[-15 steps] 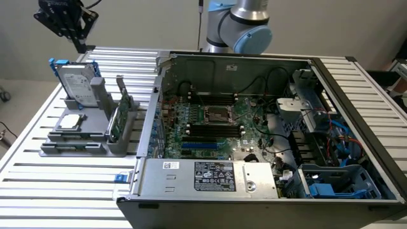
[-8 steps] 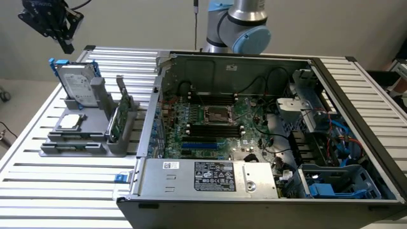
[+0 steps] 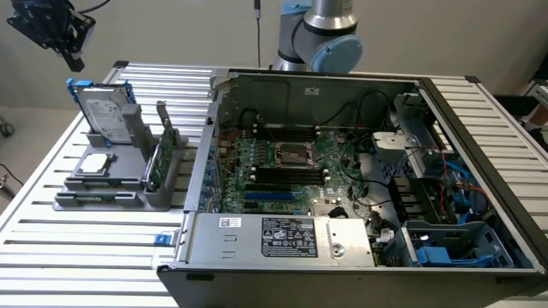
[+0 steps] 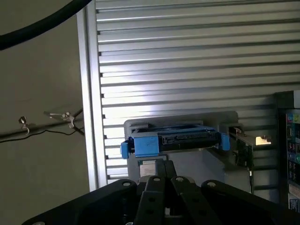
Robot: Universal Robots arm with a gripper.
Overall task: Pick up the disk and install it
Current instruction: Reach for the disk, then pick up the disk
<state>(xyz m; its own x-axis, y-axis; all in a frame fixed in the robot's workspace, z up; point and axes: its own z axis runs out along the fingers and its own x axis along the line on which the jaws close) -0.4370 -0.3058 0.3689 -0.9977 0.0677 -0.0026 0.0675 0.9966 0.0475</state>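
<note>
The disk stands upright on edge in a grey holder at the exterior view's left, its silver face with a white label showing and a blue carrier frame around it. In the wrist view the disk is seen edge-on from above, blue frame on both ends. My gripper hangs in the air above and slightly left of the disk, apart from it. Its black fingers are pressed together, shut, with nothing between them.
The holder also carries a small square silver chip and a thin green card standing on edge. An open computer case lies on the slatted aluminium table, with blue drive-bay parts at its near right corner. The arm's base stands behind.
</note>
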